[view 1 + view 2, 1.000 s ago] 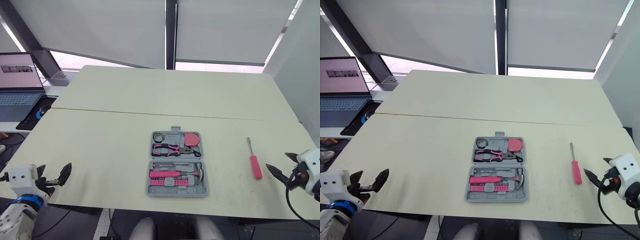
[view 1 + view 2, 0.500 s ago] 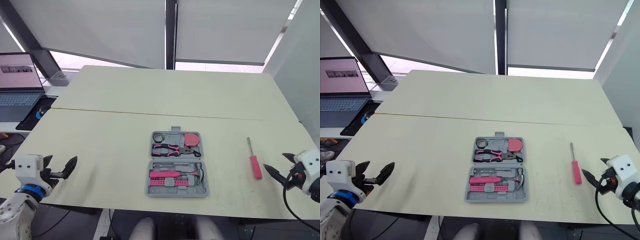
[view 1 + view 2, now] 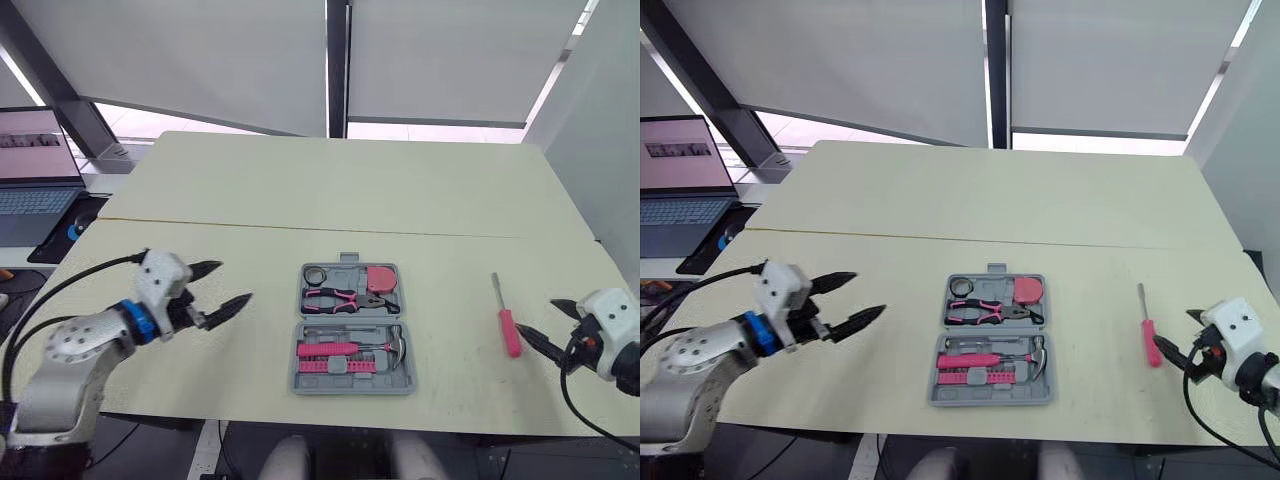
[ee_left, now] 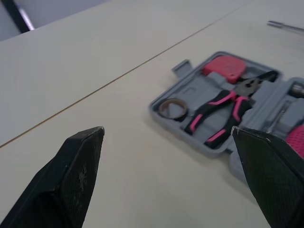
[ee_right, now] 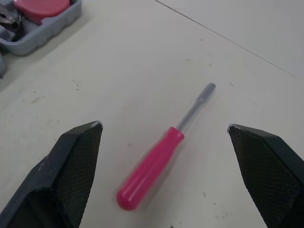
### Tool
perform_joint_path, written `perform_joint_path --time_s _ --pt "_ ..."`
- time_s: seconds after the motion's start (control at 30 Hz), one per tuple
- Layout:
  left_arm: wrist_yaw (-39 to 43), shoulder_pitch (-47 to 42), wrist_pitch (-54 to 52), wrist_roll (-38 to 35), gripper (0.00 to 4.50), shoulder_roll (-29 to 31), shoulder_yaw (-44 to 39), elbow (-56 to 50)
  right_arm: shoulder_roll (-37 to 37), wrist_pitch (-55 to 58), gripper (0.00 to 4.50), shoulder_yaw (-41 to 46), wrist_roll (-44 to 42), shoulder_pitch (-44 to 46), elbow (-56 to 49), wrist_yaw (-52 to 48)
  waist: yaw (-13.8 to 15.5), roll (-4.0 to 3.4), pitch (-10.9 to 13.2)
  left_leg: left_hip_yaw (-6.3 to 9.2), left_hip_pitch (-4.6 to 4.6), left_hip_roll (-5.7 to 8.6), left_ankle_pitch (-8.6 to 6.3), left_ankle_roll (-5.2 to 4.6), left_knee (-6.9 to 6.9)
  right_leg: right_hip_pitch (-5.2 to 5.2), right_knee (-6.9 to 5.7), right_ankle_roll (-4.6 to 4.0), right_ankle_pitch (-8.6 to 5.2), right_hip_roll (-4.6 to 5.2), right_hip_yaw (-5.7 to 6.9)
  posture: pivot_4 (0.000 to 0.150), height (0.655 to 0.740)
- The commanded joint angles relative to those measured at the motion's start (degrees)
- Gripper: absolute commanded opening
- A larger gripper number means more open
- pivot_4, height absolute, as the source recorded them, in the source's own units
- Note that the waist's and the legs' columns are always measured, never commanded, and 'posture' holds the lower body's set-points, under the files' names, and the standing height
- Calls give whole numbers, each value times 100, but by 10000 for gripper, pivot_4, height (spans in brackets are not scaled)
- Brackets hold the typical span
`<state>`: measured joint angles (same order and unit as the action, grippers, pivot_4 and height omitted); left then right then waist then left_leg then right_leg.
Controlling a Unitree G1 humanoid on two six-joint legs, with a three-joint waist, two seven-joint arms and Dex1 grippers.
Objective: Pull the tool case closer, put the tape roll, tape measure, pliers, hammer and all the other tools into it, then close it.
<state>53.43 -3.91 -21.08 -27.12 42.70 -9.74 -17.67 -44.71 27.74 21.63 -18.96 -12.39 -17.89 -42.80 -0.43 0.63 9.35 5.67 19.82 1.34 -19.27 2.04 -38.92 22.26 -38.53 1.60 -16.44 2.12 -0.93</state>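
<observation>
The grey tool case (image 3: 352, 375) lies open near the table's front middle. In it are the tape roll (image 3: 317, 274), the pink tape measure (image 3: 381, 277), the pliers (image 3: 345, 297), the hammer (image 3: 396, 345) and a row of pink bits. A pink-handled screwdriver (image 3: 507, 322) lies on the table to the right of the case. My left gripper (image 3: 234, 282) hovers open just left of the case, pointing at it. In the left wrist view the tape roll (image 4: 172, 107) and pliers (image 4: 223, 104) sit ahead of it. My right gripper (image 3: 545, 322) is open beside the screwdriver (image 5: 156, 164), and holds nothing.
A laptop (image 3: 35, 175) stands on a side desk at the far left. A seam (image 3: 300, 228) runs across the cream table behind the case. The table's front edge (image 3: 180, 412) is close below the case.
My left arm has swung from the table's front left corner in toward the case. The right gripper has edged slightly closer to the screwdriver.
</observation>
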Motion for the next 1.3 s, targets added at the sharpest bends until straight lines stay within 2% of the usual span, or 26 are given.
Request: perform_joint_path --time_s 0.03,0.17,0.33,0.5,0.67,0.77,0.87,0.97,1.17,1.3 --pt "491 -352 -161 -340 44647 158 407 -612 72 757 45000 -428 242 425 -195 613 -7 0 0 -1 -1 0 0 0 0 0 -1 0 0 -1 0 1500 7400" --pt "766 -638 -133 -418 44647 155 643 -742 286 1277 45000 -792 465 939 -4 1171 -5 -6 4 1 0 -1 1 1 1 2 -1 -2 -1 -5 1 1500 7400" --pt "1045 -934 -39 -452 44647 97 894 -809 785 1703 45000 -1042 780 1734 784 1925 -8 -7 7 -1 2 2 2 2 -1 4 -1 -2 -1 -7 -2 1500 7400" --pt "1134 -947 216 -171 44647 69 1095 -693 1039 2207 45000 -1017 802 2028 1208 2249 -7 -8 8 3 5 2 2 2 0 6 0 -2 -1 -8 -1 1500 7400" --pt "1089 -904 290 -101 44647 51 1143 -700 1166 2590 45000 -962 676 2049 1187 2312 -10 -10 9 1 4 1 2 0 0 6 -1 -2 -1 -8 -3 1500 7400" --pt "1047 -871 303 -85 45000 37 1132 -724 1325 2758 38852 -814 517 2006 1142 2343 -17 -10 9 2 3 -1 3 -1 0 5 -2 -2 -1 -11 -2 1500 7400" --pt "1018 -876 309 -61 45000 29 1115 -698 1346 2686 28693 -750 537 1992 1249 2361 -24 -10 9 1 3 -1 3 -1 0 5 -3 -2 -1 -12 -3 1500 7400" --pt "1026 -913 315 -37 45000 36 1122 -678 1347 2609 20690 -704 525 2033 1416 2339 -34 -10 9 1 2 -1 3 -1 0 5 -3 -2 -1 -12 -2 1500 7400" --pt "1020 -966 316 9 45000 56 1131 -664 1190 2260 8737 -849 651 2009 1611 2202 -57 -10 9 0 2 -1 3 -1 0 4 -4 -2 -1 -13 -3 1500 7400" --pt "999 -940 338 65 45000 60 1134 -681 1243 2289 7972 -821 565 2009 1438 2154 -75 -10 9 2 2 -1 2 -1 0 4 -4 -2 -1 -14 -2 1500 7400"
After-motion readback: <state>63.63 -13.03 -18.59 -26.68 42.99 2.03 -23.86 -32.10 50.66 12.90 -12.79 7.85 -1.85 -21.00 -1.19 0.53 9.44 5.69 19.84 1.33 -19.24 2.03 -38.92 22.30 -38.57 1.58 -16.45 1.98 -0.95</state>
